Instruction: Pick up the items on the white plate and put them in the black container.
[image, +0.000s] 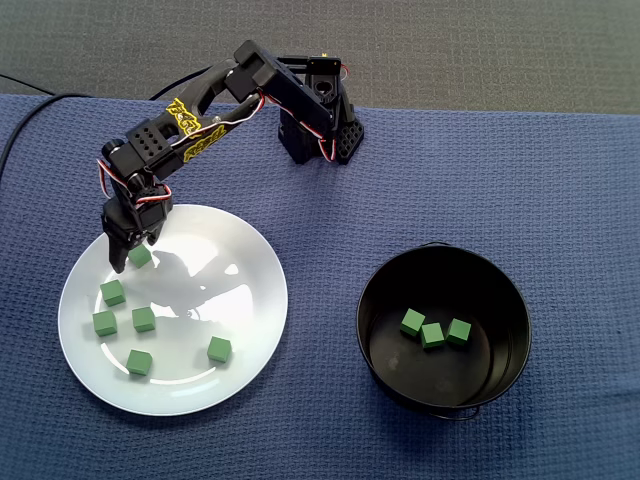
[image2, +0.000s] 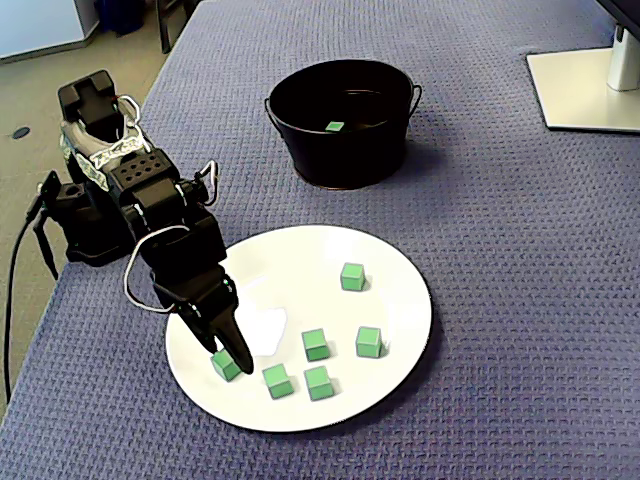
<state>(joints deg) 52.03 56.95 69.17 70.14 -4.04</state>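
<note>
My base (image: 320, 130) sits at far side in a fixed view. My arm (image: 215, 110) reaches out from it toward left of that view, elbow raised, forearm sloping down. Wrist (image: 135, 180) bent, tipping my gripper (image: 130, 252) steeply downward. In both fixed views gripper is low, tips down. My fingers (image2: 222, 325) taper to dark point in a fixed view and look close together. Whether jaws are parted or closed: cannot tell from either view. Loose wires (image2: 140, 275) loop beside my wrist.

Small green cubes (image: 143, 319), a glossy white round plate (image: 250, 300), a black metal bucket (image: 500, 300), and a blue, waffle-patterned worktop cloth (image: 500, 170).
</note>
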